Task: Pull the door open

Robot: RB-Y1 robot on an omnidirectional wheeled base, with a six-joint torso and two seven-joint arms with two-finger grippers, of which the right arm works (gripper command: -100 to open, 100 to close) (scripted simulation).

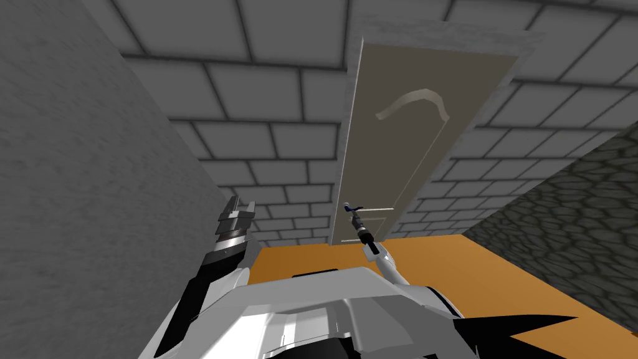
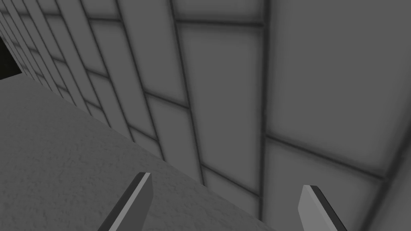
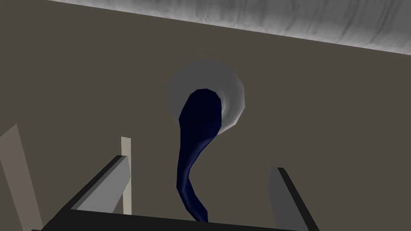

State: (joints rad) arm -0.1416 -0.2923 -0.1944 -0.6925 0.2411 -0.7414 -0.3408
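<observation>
Left wall: a plain grey wall [image 1: 75,187] runs close along my left and meets the grey block wall [image 1: 261,137] ahead
Left arm: raised beside that wall, left end effector [image 1: 238,209] released, fingers apart with nothing between them; idle by my reading
Door: a dull beige door [image 1: 405,143] straight ahead in the block wall, inside a pale grey frame [image 1: 352,112]; it looks shut
Handle: a dark blue lever handle [image 3: 198,128] on a round grey rose [image 3: 232,92], at the door's left edge
Right end effector: the right end effector [image 3: 200,165] is at the handle and released; the lever runs between its two fingers [image 3: 108,184], apart from both, so nothing is grasped
Where to hold: I would clench across the thin part of the lever, away from the rose, where the blades already straddle it
Handling: I judge the lever stiff, smooth and narrow, so thin blades may slip along it; the door should be a rigid panel hinged on its right edge, so the pull wants to follow an arc, not a straight line
Floor: flat orange floor [image 1: 473,268] between me and the door
Right wall: a dark cobbled wall [image 1: 573,218] closes the right side; the space is narrow, and I judge the door will swing towards my base
</observation>
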